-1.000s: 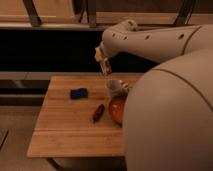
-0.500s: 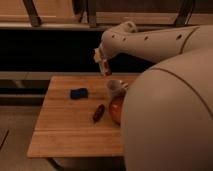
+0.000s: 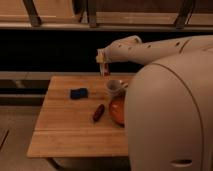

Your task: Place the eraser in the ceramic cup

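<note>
My gripper [image 3: 103,65] hangs above the far side of the wooden table [image 3: 65,125], just left of and above the ceramic cup. It is shut on the eraser [image 3: 105,69], a small bar with white and red bands that points downward from the fingers. The ceramic cup [image 3: 115,88] is small, white and round, and stands on the table near my arm's white body. The eraser is up and a little to the left of the cup's rim, not inside it.
A blue block [image 3: 78,93] lies left of the cup. A dark red-brown oblong thing [image 3: 98,112] lies in front of the cup. An orange bowl [image 3: 117,111] sits right of it, partly hidden by my white body [image 3: 170,115]. A dark shelf runs behind the table.
My gripper with the eraser has moved slightly down and toward the cup. The things on the table have not moved.
</note>
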{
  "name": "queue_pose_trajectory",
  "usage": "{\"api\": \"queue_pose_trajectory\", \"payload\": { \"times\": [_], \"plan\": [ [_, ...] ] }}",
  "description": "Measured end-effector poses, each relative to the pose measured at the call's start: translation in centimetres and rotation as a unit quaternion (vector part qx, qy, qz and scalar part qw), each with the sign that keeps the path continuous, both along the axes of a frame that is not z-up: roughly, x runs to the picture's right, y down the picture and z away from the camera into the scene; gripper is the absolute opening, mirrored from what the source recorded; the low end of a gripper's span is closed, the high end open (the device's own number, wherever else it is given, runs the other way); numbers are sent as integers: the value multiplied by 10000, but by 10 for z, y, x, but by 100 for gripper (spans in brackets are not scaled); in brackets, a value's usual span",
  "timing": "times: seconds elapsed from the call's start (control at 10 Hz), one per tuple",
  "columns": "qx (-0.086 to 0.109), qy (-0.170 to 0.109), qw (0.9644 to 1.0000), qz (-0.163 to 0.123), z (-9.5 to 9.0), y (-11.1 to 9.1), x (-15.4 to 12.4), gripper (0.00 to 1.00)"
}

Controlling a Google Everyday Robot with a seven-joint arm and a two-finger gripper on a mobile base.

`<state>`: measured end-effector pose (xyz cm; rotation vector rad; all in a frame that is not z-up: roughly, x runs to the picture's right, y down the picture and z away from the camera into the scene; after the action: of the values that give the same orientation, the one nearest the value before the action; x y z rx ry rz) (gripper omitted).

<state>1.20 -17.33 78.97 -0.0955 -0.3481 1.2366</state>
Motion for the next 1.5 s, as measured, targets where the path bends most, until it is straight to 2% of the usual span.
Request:
{"api": "queue_pose_trajectory", "payload": {
  "times": [0.5, 0.8, 1.2, 1.5],
  "plan": [
    [-97, 191, 9993, 317, 28, 26, 42, 0],
    [-126, 176, 9990, 381, 38, 33, 41, 0],
    [-302, 237, 9984, 412, 53, 52, 43, 0],
    [-226, 348, 9982, 444, 55, 47, 55, 0]
  ]
}}
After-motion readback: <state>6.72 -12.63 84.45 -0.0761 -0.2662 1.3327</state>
